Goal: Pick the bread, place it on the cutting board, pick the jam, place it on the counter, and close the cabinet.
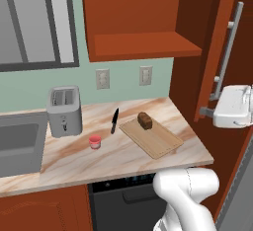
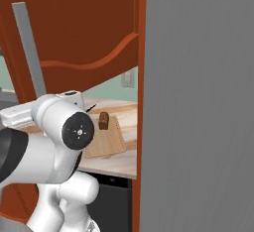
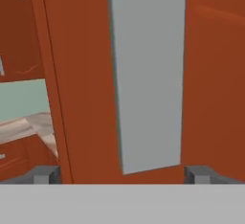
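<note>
The dark brown bread [image 1: 145, 120] [image 2: 103, 120] lies on the far corner of the tan cutting board [image 1: 157, 139] [image 2: 108, 144]. Left of the board, the pink-red jam [image 1: 95, 141] stands on the beige veined counter [image 1: 99, 163]. The wall cabinet [image 1: 143, 45] hangs open with a bare shelf, and its door [image 1: 220, 37] [image 3: 86, 98] swings out to the right. My gripper [image 1: 208, 111] [image 3: 122, 175] is open at the door's lower end. Its fingertips [image 3: 46, 174] stand wide apart, and the long grey handle [image 1: 228, 47] [image 3: 146, 74] runs between them.
A grey toaster [image 1: 64, 110] and a black knife [image 1: 114, 120] sit at the back of the counter, with a sink [image 1: 17, 146] at the left. A tall grey panel [image 2: 198, 102] rises close on the right. A dark appliance [image 1: 123, 198] sits under the counter.
</note>
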